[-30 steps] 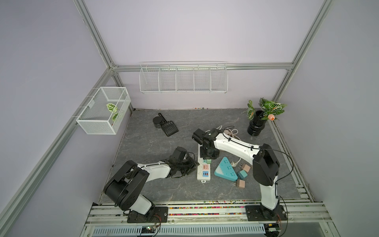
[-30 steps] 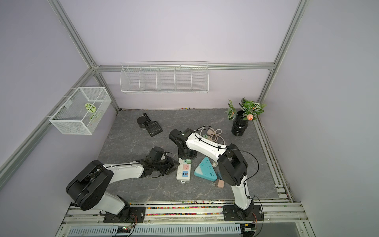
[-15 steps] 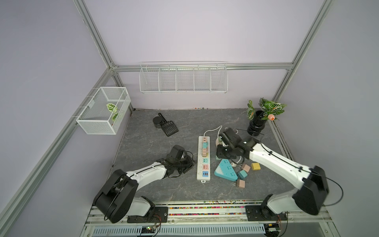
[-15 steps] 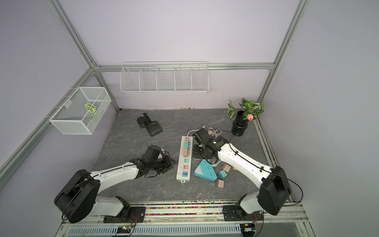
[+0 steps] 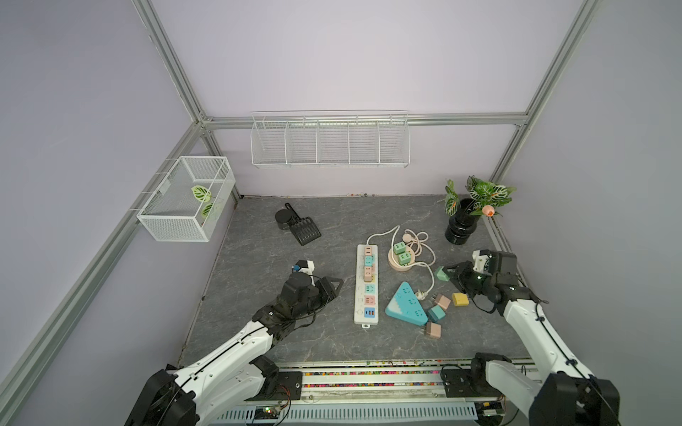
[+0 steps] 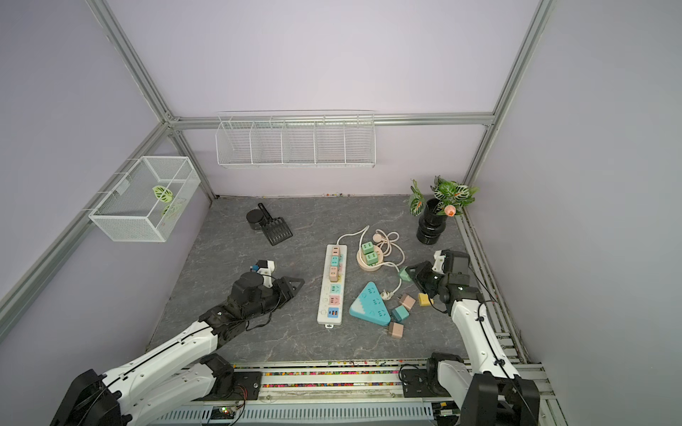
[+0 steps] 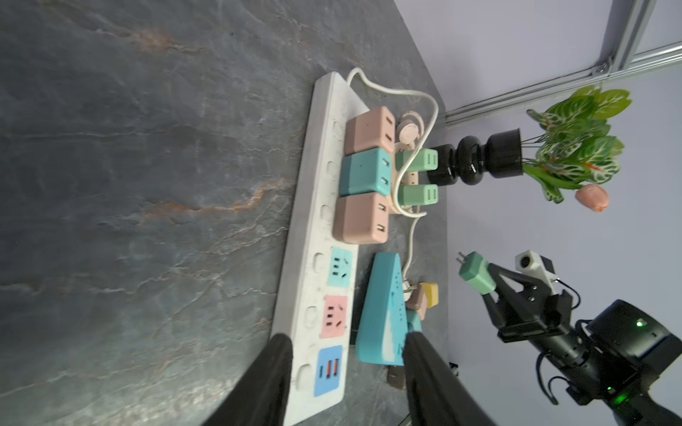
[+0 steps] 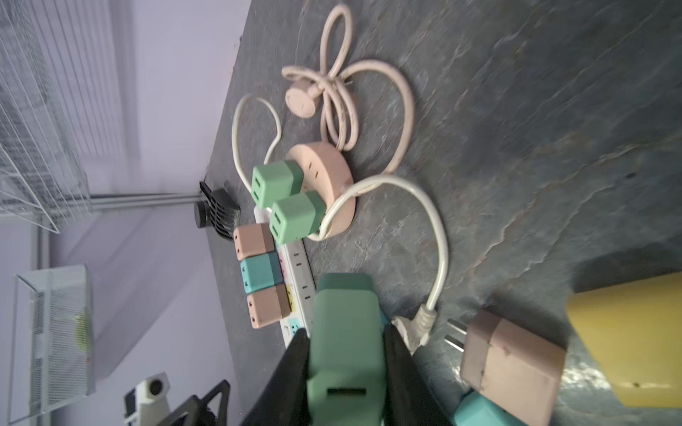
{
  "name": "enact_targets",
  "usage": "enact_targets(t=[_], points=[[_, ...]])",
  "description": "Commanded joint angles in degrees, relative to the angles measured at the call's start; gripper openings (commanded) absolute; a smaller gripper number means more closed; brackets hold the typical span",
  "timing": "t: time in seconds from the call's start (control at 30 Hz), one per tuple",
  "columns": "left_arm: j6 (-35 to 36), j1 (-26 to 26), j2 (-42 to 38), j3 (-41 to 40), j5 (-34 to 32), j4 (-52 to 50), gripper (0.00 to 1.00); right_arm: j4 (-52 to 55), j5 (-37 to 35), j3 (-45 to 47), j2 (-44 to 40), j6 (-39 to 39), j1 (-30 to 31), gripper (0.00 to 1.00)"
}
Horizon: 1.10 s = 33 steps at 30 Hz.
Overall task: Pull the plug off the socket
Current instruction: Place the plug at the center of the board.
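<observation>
Clamping green plug (image 8: 345, 343) between right jaws, clear of power strip (image 5: 359, 295)

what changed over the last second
The right end effector, shut on the green plug, swung from over the power strip out to the right. The left end effector backed off the strip leftward and opened. Strip and remaining plugs stayed put.

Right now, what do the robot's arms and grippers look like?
The left arm and right arm have white link shells, black joints and thin black cables alongside. The left gripper and right gripper are black, with open triangular-frame fingers and a small white camera block behind each.
</observation>
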<state>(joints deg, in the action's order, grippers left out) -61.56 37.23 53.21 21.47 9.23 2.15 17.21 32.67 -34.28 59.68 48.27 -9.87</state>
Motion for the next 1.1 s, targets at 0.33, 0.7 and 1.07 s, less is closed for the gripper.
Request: enact_targets(t=[0.33, 0.7, 1.07], points=[[-9.7, -0.3, -3.2, -7.1, -2.4, 6.7, 0.83, -4.3, 7.6, -2.5, 16.5, -4.3, -7.1, 0.29], [-11.2, -0.5, -4.2, -7.8, -2.3, 6.7, 0.84, 1.3, 2.8, -8.5, 29.3, -10.6, -7.2, 0.34], [-14.1, -0.5, -9.8, -6.9, -2.3, 1.0, 0.84, 11.6, -4.2, -12.4, 20.1, -18.5, -7.2, 0.58]])
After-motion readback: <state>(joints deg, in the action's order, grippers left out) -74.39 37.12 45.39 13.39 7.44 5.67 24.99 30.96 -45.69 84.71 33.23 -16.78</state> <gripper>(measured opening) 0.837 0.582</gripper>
